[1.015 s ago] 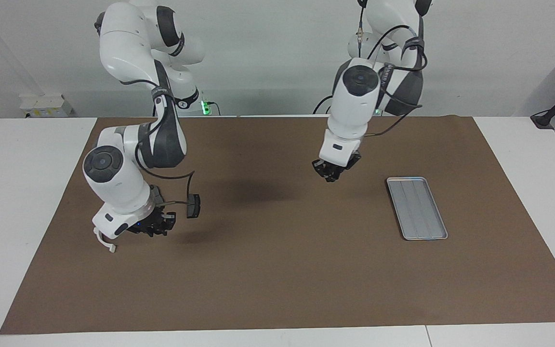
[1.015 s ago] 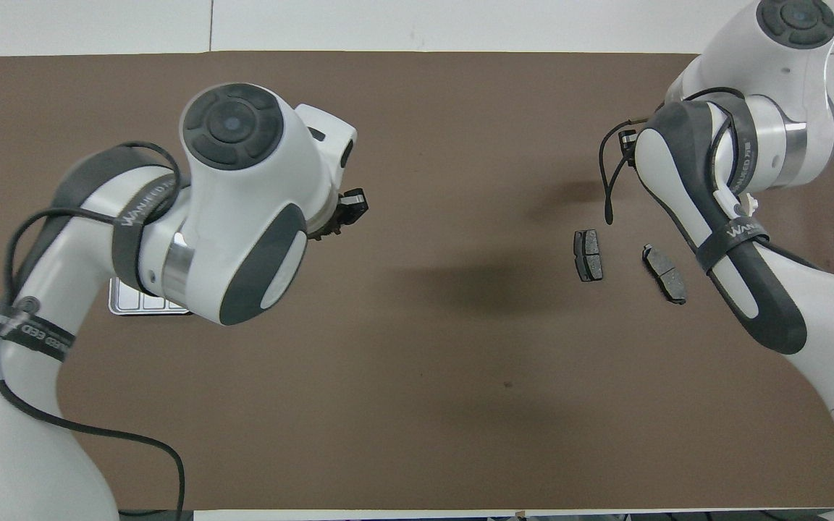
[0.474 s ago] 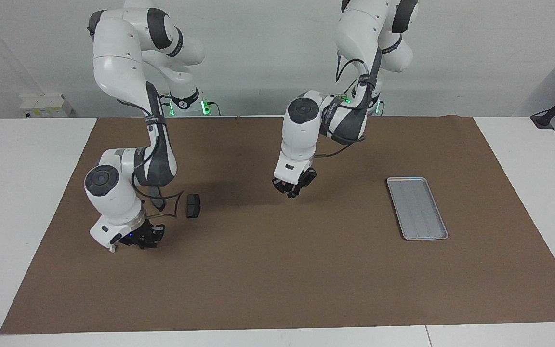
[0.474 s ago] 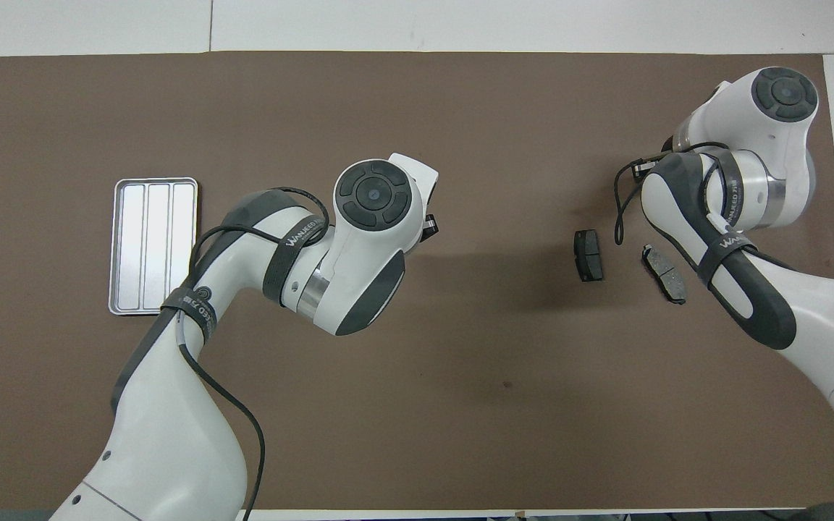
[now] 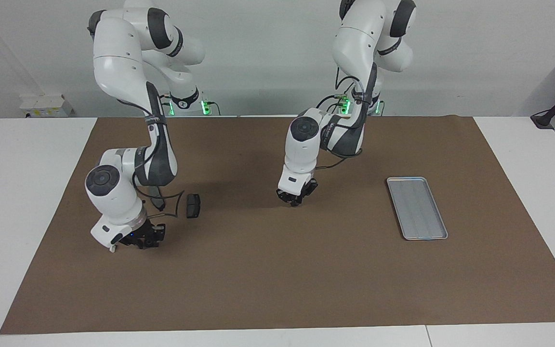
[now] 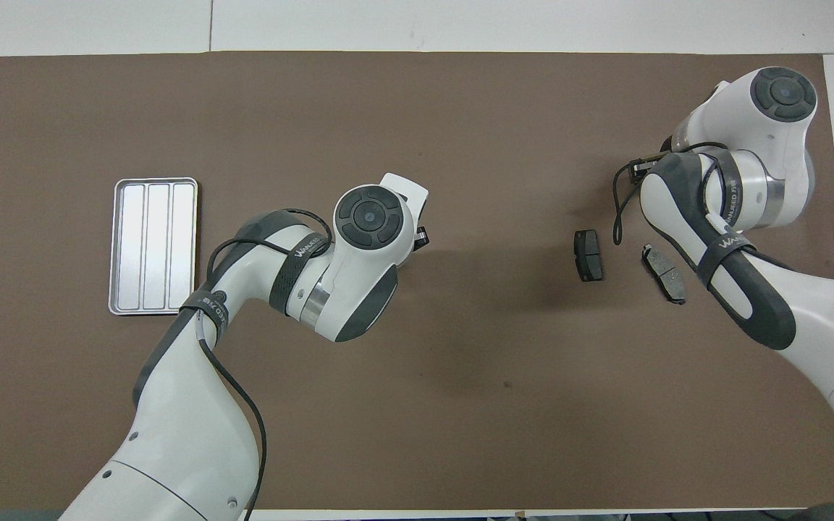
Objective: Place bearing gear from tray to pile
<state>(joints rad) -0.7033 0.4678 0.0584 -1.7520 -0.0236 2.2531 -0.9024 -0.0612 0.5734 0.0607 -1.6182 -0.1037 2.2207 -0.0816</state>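
The silver-grey tray (image 5: pixel 417 208) lies toward the left arm's end of the mat and also shows in the overhead view (image 6: pixel 154 246); nothing lies in it. No bearing gear shows on the mat. The pile's two dark brake-pad pieces (image 6: pixel 588 255) (image 6: pixel 664 273) lie toward the right arm's end; both show in the facing view, one partly hidden. The white arc is not clearly in view. My left gripper (image 5: pixel 296 198) hangs low over the middle of the mat, between tray and pile; what it holds is hidden. My right gripper (image 5: pixel 140 238) is low beside the pads.
A brown mat (image 5: pixel 277 289) covers the white table (image 5: pixel 32 193). The right arm's forearm (image 6: pixel 721 268) passes beside the pad nearer that arm's end. A loose black cable (image 5: pixel 169 209) hangs from the right arm next to the pad.
My left gripper swung from near the tray to the middle of the mat, and sank much lower. My right gripper lowered toward the mat and has stayed there.
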